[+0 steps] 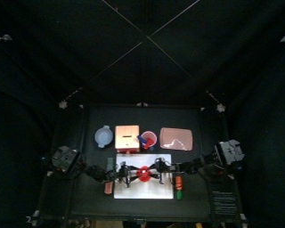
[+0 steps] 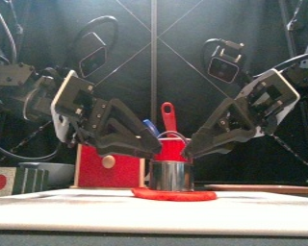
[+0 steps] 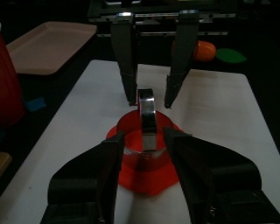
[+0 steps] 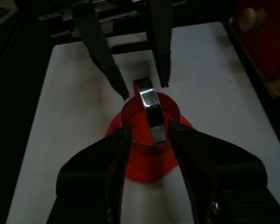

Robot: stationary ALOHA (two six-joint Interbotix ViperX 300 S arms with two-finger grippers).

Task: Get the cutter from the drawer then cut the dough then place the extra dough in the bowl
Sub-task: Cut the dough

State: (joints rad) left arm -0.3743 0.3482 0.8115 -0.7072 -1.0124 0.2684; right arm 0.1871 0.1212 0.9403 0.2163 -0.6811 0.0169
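white cutting board is lying nearest us at the table's front, and the flat red dough is resting on its middle. the round metal cutter is standing upright on the dough. the left gripper and the right gripper are flanking the cutter from opposite sides; we cannot tell whether either is gripping it. behind, the bowl, wooden box, red cup and pink tray are sitting in a row.
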